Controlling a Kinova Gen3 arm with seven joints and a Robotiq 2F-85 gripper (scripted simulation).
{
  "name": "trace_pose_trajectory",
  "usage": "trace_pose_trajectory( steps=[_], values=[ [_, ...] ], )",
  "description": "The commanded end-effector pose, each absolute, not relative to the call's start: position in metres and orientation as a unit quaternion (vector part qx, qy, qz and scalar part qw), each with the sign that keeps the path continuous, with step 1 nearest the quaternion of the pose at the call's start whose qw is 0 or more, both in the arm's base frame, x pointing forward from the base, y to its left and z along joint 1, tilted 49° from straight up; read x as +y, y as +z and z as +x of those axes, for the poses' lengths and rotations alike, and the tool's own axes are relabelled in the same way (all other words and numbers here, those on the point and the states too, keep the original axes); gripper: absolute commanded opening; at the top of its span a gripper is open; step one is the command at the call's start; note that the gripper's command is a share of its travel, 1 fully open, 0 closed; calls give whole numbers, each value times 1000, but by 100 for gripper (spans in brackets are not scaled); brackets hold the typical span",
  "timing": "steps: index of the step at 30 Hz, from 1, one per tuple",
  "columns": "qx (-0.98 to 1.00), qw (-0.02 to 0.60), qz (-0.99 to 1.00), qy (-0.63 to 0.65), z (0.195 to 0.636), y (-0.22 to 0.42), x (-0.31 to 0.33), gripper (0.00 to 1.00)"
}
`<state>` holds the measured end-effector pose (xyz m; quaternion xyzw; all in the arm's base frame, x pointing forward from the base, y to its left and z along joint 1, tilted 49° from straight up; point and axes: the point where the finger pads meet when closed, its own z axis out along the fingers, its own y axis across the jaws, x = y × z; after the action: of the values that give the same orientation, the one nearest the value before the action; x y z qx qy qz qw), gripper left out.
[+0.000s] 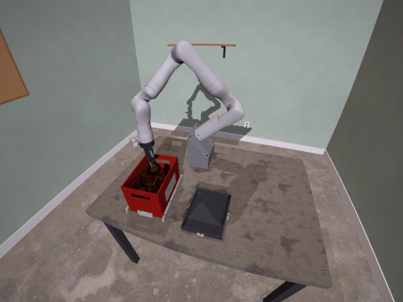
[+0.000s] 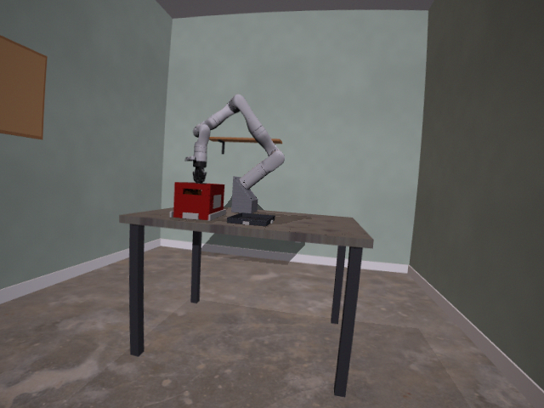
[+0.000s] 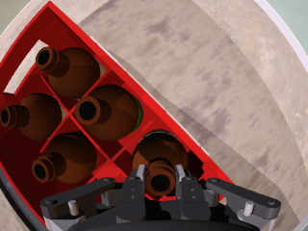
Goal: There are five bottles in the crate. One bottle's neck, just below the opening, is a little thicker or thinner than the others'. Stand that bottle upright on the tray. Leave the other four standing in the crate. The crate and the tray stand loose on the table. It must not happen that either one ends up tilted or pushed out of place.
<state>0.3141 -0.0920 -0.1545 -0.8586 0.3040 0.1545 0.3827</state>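
Observation:
A red crate (image 1: 143,195) (image 2: 182,200) (image 3: 26,33) stands at the left of the table and holds several brown bottles in its compartments. My gripper (image 1: 152,161) (image 2: 199,178) (image 3: 160,173) reaches down into the crate's far corner compartment. It is shut on the neck of the brown bottle (image 3: 160,154) (image 1: 155,169) that stands there. Other bottles (image 3: 71,71) (image 3: 106,112) (image 3: 33,115) (image 3: 64,157) stand upright in their compartments. The dark tray (image 1: 206,212) (image 2: 250,218) lies empty to the right of the crate.
The arm's grey base block (image 1: 199,151) (image 2: 242,200) stands behind the crate and tray. The table's left edge is close to the crate. A wooden shelf (image 1: 201,44) hangs on the back wall.

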Motion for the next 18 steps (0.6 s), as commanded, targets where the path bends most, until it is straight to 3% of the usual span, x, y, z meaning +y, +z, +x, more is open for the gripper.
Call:
trace_pose_trajectory(
  steps=[1, 11, 12, 18],
  values=[
    [304, 382, -859, 154, 314, -155, -92, 0],
    [304, 382, -859, 154, 314, -155, -92, 0],
    [304, 382, -859, 154, 314, -155, -92, 64],
    [304, 382, -859, 154, 314, -155, -92, 64]
  ],
)
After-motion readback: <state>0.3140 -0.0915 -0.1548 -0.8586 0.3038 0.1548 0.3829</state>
